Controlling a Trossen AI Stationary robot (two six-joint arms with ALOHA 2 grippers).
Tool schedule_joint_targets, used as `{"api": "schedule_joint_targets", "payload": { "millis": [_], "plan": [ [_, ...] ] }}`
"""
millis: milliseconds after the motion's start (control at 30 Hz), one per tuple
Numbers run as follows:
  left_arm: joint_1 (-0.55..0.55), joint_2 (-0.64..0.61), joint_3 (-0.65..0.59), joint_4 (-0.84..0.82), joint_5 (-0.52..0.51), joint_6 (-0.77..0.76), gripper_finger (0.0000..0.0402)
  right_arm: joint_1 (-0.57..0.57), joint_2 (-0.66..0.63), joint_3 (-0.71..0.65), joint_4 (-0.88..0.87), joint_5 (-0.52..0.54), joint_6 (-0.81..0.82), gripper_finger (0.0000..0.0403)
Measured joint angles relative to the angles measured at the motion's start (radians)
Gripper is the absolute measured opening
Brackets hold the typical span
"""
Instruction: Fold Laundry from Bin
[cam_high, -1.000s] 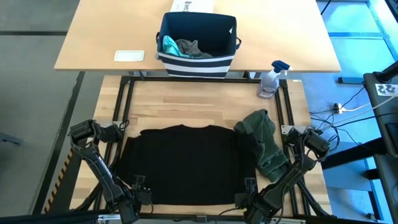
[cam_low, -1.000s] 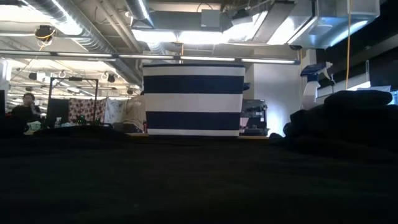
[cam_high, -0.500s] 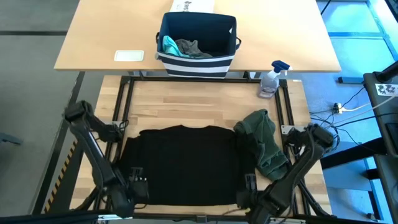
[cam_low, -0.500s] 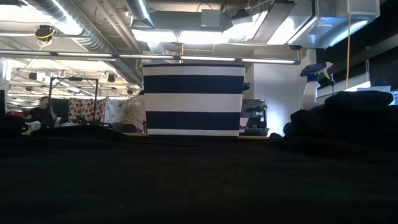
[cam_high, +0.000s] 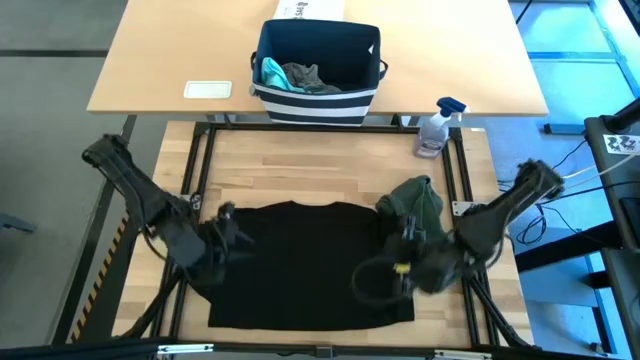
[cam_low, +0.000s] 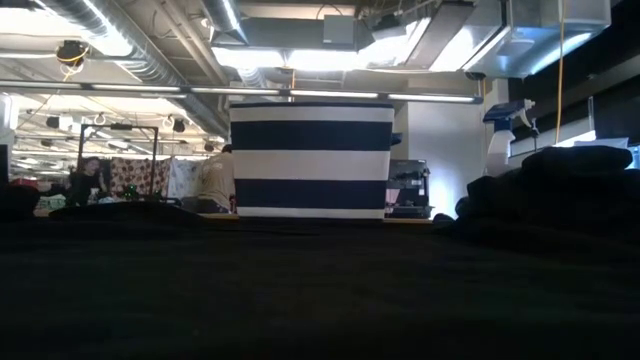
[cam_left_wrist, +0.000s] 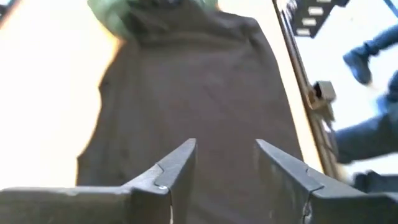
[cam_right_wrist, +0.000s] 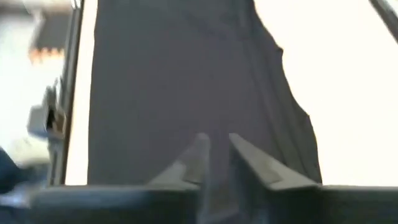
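Both arms have swung inward over the black T-shirt (cam_high: 300, 262); left claw (cam_left_wrist: 225, 163) gapes, right claw (cam_right_wrist: 216, 154) nearly clenched, empty. Folding unstarted; bin (cam_high: 318, 98) still holds garments.

Black T-shirt (cam_high: 305, 262), near centre of a pale wood table (cam_high: 320, 165). Olive-green garment (cam_high: 425, 215), to its right. Bin (cam_high: 318, 60), far centre: navy-blue, white stripes round the base. Inside it, a teal piece (cam_high: 270, 72) at left and a grey piece (cam_high: 308, 78) beside it. Spray bottle (cam_high: 435, 128), far right: clear body, blue trigger head. White card (cam_high: 208, 90), far left.
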Motion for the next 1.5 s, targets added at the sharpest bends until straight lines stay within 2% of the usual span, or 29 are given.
{"api": "schedule_joint_targets", "payload": {
  "millis": [67,167,233,367,433,600,667,800,900,1067,1133,1200,1300,1500],
  "plan": [
    [0.039,-0.048,0.0,0.002,-0.009,0.063,0.0137,-0.024,-0.101,-0.079,0.075,0.006,-0.015,0.0014],
    [0.084,-0.118,-0.01,0.028,-0.011,0.131,0.0119,-0.056,-0.258,-0.233,0.241,-0.012,-0.058,0.0017],
    [0.108,-0.17,-0.047,0.084,-0.009,0.161,0.0107,-0.083,-0.365,-0.356,0.38,-0.065,-0.09,0.0024],
    [0.134,-0.253,-0.129,0.148,-0.01,0.167,0.0088,-0.133,-0.587,-0.608,0.686,-0.235,-0.109,0.0019],
    [0.142,-0.275,-0.146,0.15,-0.054,0.149,0.0082,-0.148,-0.685,-0.715,0.791,-0.259,-0.111,0.0008],
    [0.147,-0.292,-0.15,0.196,-0.117,0.105,0.0081,-0.159,-0.879,-0.847,0.825,-0.234,-0.079,0.0009],
    [0.146,-0.285,-0.157,0.251,-0.13,0.142,0.0082,-0.159,-0.933,-0.872,0.839,-0.249,-0.115,0.0017],
    [0.172,-0.29,-0.234,0.464,-0.127,0.257,0.0083,-0.163,-1.038,-0.926,0.851,-0.471,-0.368,0.0027],
    [0.208,-0.311,-0.323,0.647,-0.073,0.283,0.0083,-0.188,-1.137,-0.97,0.857,-0.518,-0.474,0.0027],
    [0.288,-0.364,-0.502,0.949,0.076,0.323,0.0081,-0.235,-1.332,-1.055,0.848,-0.523,-0.496,0.0024],
    [0.33,-0.389,-0.583,1.068,0.163,0.333,0.0081,-0.257,-1.402,-1.087,0.842,-0.53,-0.495,0.0024],
    [0.379,-0.414,-0.657,1.177,0.271,0.333,0.0081,-0.279,-1.407,-1.103,0.868,-0.536,-0.495,0.0024],
    [0.465,-0.462,-0.759,1.237,0.358,0.305,0.008,-0.313,-1.398,-1.119,0.854,-0.549,-0.487,0.0024],
    [0.608,-0.593,-0.92,1.238,0.41,0.281,0.008,-0.377,-1.408,-1.14,0.869,-0.5,-0.479,0.0024]
  ]
}}
